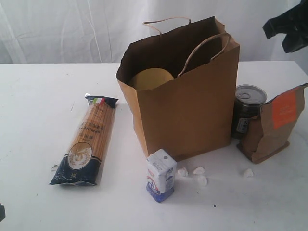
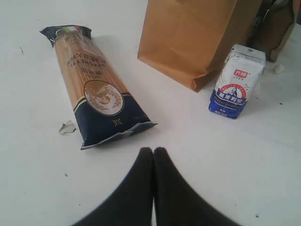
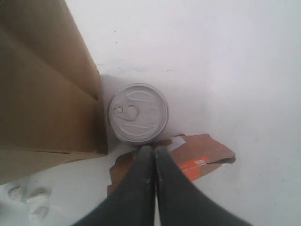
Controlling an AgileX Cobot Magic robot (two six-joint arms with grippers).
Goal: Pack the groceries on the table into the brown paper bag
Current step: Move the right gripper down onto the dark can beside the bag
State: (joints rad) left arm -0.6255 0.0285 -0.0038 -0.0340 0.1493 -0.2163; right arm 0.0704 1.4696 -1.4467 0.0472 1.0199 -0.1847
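The brown paper bag (image 1: 187, 110) stands upright mid-table, and a round yellow top (image 1: 151, 79) shows inside it; which jar it is I cannot tell. The spaghetti packet (image 1: 89, 139) lies flat to its left. The blue-white carton (image 1: 161, 174) stands in front, with white lumps (image 1: 198, 171) beside it. The dark tin can (image 1: 248, 108) and the orange-labelled pouch (image 1: 276, 125) stand to the bag's right. My left gripper (image 2: 153, 150) is shut and empty, near the packet's (image 2: 94, 84) dark end. My right gripper (image 3: 150, 149) is shut and empty, high above the can (image 3: 138, 113) and pouch (image 3: 197, 157).
The white table (image 1: 38, 106) runs wide to the left and front. A small torn scrap (image 2: 67, 127) lies beside the packet. One more white lump (image 1: 248, 172) sits in front of the pouch. The right arm (image 1: 288, 30) hangs at the top right; a white curtain is behind.
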